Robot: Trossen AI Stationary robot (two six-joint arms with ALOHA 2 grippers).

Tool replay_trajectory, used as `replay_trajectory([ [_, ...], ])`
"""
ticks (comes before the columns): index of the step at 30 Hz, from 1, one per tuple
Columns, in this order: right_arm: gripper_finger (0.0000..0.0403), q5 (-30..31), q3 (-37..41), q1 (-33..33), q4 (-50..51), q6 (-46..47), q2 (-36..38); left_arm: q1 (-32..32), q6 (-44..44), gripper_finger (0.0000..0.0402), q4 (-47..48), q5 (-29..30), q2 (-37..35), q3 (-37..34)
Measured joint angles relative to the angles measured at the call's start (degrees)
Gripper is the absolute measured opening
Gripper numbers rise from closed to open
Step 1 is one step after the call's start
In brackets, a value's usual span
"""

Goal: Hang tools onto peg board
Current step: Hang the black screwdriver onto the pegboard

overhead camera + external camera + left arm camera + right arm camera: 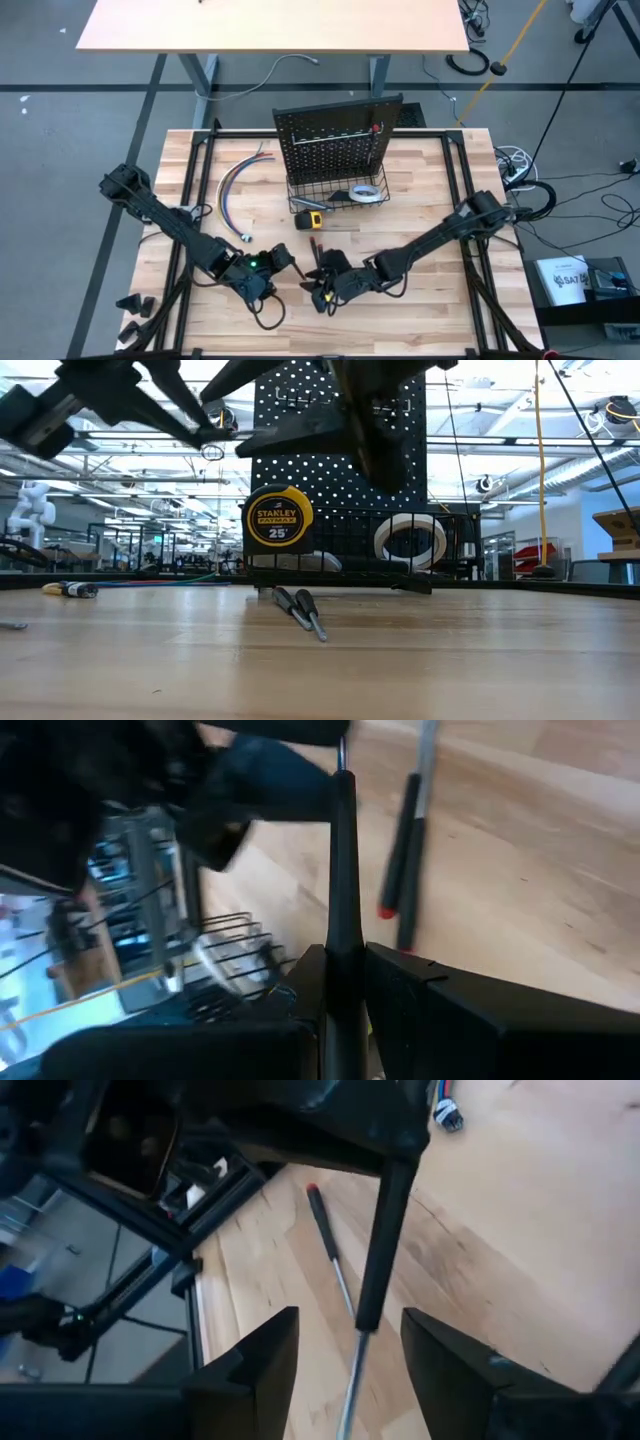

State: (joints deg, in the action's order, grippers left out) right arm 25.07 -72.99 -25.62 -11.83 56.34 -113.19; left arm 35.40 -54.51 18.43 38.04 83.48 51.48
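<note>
My left gripper is shut on a slim dark-handled screwdriver near the table's front middle. My right gripper is open. Its fingers stand on either side of that screwdriver's metal shaft without touching it. Two more red-ended screwdrivers lie flat on the wood beside them; they also show in the low view. The black peg board stands upright at the far middle, with its wire basket at its foot. My left gripper pinches the screwdriver's dark handle between its two fingers, which lie along it. The handle's end is hidden between the fingers. The shaft points away from the fingers, toward my right gripper, and the screwdriver looks lifted clear of the table.
The basket holds a white tape roll and a grey-blue utility knife. A yellow-black tape measure stands in front of the basket. A bundle of coloured cables lies at the left. Bare wood lies at the right front.
</note>
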Motion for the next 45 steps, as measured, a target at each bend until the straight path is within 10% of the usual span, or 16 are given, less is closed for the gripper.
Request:
replay_trajectory([
  [18, 0.0186, -1.2, 0.0, 1.7, -3.4, -5.0, -0.2, 1.5, -5.9, 0.005, -7.3, -0.9, 0.0, 0.0],
  [34, 0.0017, -3.1, 0.1, 1.6, -4.6, -8.4, -0.2, 1.9, -6.0, 0.005, -6.8, -5.7, -0.1, 0.0],
  [45, 0.0016, -2.0, 0.1, 1.0, -5.6, -11.9, -0.1, 1.9, 6.8, 0.0093, -7.5, -3.6, -0.1, 0.0],
])
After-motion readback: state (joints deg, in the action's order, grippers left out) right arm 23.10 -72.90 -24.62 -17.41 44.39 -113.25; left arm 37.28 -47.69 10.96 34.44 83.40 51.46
